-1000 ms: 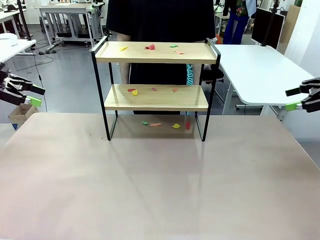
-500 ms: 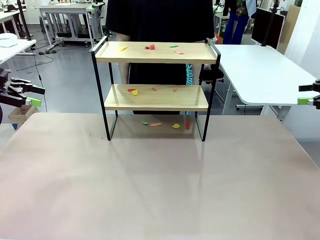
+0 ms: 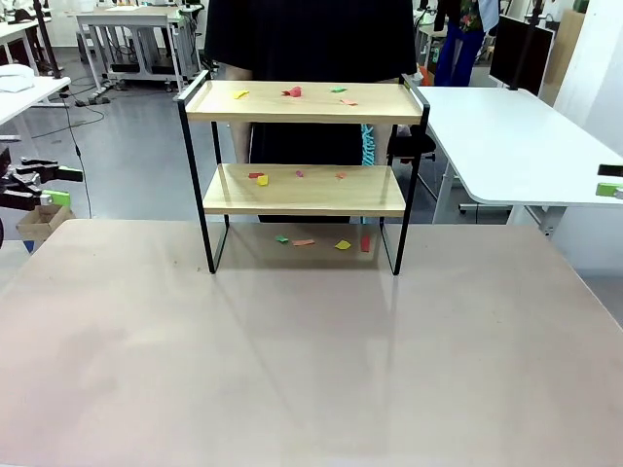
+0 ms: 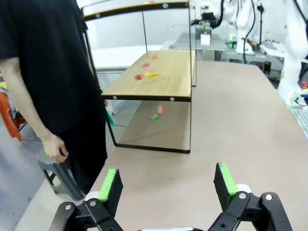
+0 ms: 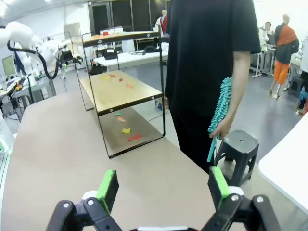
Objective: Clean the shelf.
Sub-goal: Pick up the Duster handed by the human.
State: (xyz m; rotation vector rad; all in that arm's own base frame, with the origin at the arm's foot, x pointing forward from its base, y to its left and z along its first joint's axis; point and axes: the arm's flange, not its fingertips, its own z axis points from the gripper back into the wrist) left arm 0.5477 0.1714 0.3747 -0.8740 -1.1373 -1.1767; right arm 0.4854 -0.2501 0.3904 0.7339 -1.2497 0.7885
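The shelf [image 3: 304, 102] stands at the far middle of the beige table, two wooden boards in a black frame. Coloured paper scraps [image 3: 292, 92] lie on its top board, more on the lower board [image 3: 261, 179] and on the table beneath [image 3: 341, 244]. My left gripper [image 3: 68, 187] hangs open off the table's far left corner. At the right picture edge my right gripper [image 3: 608, 180] is open too. The left wrist view has open green-padded fingers [image 4: 111, 185] facing the shelf [image 4: 159, 79] end-on. Likewise the right gripper [image 5: 161, 187] faces the shelf [image 5: 120, 89].
A person in a black shirt [image 3: 311, 39] stands behind the shelf, holding a teal duster [image 5: 220, 113] low at their side. A grey stool [image 5: 238, 144] is by their legs. A white table [image 3: 506, 136] stands to the right. The near tabletop [image 3: 311, 360] is bare.
The right gripper has drawn outward toward the right picture edge. The shelf and scraps have not moved.
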